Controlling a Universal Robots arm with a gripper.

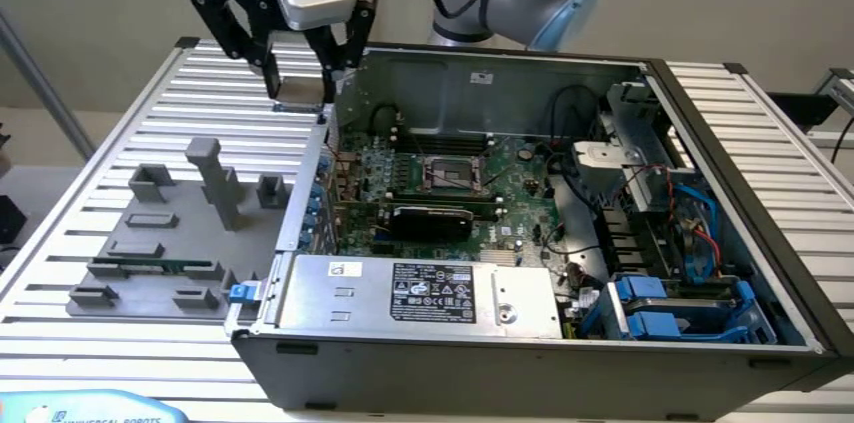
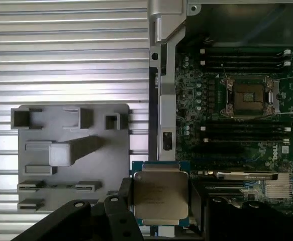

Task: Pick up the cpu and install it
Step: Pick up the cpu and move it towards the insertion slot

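Above the case's 11 o'clock corner in the exterior view, well clear of the tabletop (image 1: 120,343): fingers (image 1: 267,63) are closed on the cpu (image 1: 300,91), one on each of two opposite edges. In the wrist view the cpu (image 2: 160,193) sits flat between the fingers (image 2: 118,208), metal lid toward the camera, no visible tilt. The socket (image 1: 454,175) is on the board inside the case (image 1: 534,368), about 4 o'clock from the held cpu and well apart. A grey fixture plate (image 1: 160,243) lies at about 7 o'clock.

Step in hand, as I judge it: carrying the cpu across to the socket.

Notes for doing it well:
- The grip is on thin edges only, so move slowly and without jerks or the cpu may pivot.
- Hold it level throughout.
- The case wall is just beside the fingers; cross it with height to spare.
- Square the cpu's edges to the socket (image 2: 249,95) frame in the wrist view. The corner key is not discernible, so orientation is unconfirmed.
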